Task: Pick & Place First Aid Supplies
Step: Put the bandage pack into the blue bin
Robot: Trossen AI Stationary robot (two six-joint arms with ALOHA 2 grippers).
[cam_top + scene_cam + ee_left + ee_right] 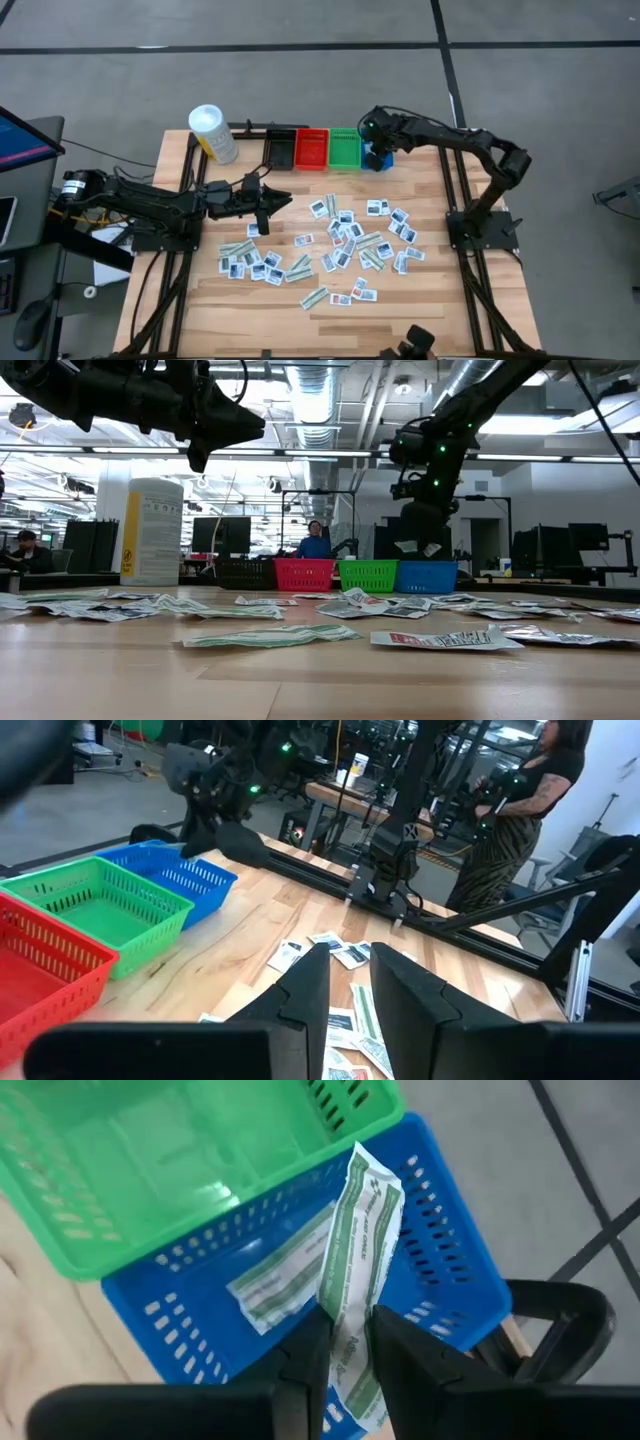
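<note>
- The right claw (348, 1345) is pinched on a long pale-green strip packet (358, 1270), gripping it part-way along so that both ends stick out past the fingers; I judge this hold lets the strip hang free for a drop.
- It hovers directly over the blue bin (455, 1295), which already holds another green-printed strip (282, 1280); the claw is placed there, I judge, so the held strip falls inside the walls and not onto the bench.
- The green bin (150, 1170) sits touching the blue one on its side; from this wrist view it looks empty, so the strips seem to be sorted by kind into the blue bin.
- The left claw (350, 982) hangs above the bench (430, 310) with its fingers narrowly parted and nothing between them, near the left edge of the scattered pile, likely waiting to take a packet.
- The remaining first aid packets (345, 245) lie spread flat across the middle of the bench, below and ahead of the left claw, and well apart from the right claw.
- Farther back stand the red bin (311, 146) and black bin (280, 147) in the same row, and a white-capped yellow bottle (213, 133) near the far left corner.
</note>
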